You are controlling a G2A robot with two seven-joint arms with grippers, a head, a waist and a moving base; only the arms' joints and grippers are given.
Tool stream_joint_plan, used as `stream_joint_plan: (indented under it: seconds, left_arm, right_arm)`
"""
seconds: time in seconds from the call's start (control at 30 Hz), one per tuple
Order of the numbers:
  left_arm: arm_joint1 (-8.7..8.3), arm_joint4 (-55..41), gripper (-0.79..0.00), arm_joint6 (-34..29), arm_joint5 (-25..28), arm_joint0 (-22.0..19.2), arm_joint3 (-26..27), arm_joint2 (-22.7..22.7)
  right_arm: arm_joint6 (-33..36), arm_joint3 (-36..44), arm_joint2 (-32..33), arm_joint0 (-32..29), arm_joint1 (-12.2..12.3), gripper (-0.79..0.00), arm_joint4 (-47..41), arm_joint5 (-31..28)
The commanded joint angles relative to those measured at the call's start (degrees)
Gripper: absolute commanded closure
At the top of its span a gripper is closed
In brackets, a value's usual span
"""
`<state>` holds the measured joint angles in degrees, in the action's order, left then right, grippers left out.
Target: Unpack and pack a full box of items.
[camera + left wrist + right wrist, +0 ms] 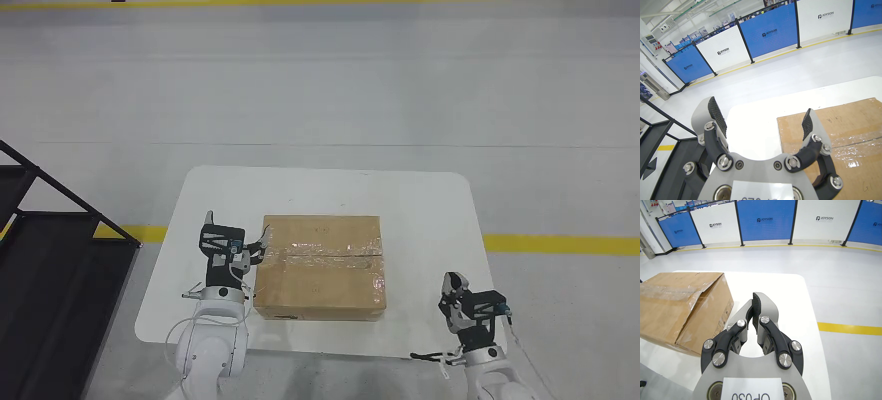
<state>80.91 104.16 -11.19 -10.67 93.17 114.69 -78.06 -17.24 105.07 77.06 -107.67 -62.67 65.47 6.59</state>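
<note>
A brown cardboard box (322,265) with its flaps closed and clear tape along the top seam sits in the middle of the white table (430,215). My left gripper (237,243) is at the box's left edge, open, with one finger over the box's top corner (838,136) and nothing held; in the left wrist view the left gripper (761,115) spans that corner. My right gripper (458,297) hovers near the table's front right corner, shut and empty, apart from the box (677,306); in the right wrist view the right gripper (754,304) points across bare table.
A black metal rack (50,270) stands off the table's left side. Bare tabletop lies to the right of the box (791,313) and behind it. Blue and white fence panels (762,222) stand far across the floor.
</note>
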Motion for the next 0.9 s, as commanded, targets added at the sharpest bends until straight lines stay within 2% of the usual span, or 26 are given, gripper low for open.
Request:
stream_joint_plan:
  seconds: [0.0,0.13,0.6,0.87]
  left_arm:
    - [0.0,0.0,-0.785,0.0,0.0,0.0,0.0,0.0]
    - [0.0,0.0,-0.785,0.0,0.0,0.0,0.0,0.0]
    - [0.0,0.0,-0.785,0.0,0.0,0.0,0.0,0.0]
    - [0.0,0.0,-0.785,0.0,0.0,0.0,0.0,0.0]
  right_arm:
    - [-0.2,-2.3,-1.5,1.7,-0.2,0.0,0.5,-1.4]
    - [-1.3,-5.8,-4.4,4.7,-0.9,0.0,-0.6,-4.8]
    - [-0.3,-7.0,-4.8,5.3,-1.0,0.0,-0.1,-5.1]
    - [2.1,-13.1,-10.3,12.2,-2.3,0.0,1.7,-6.7]
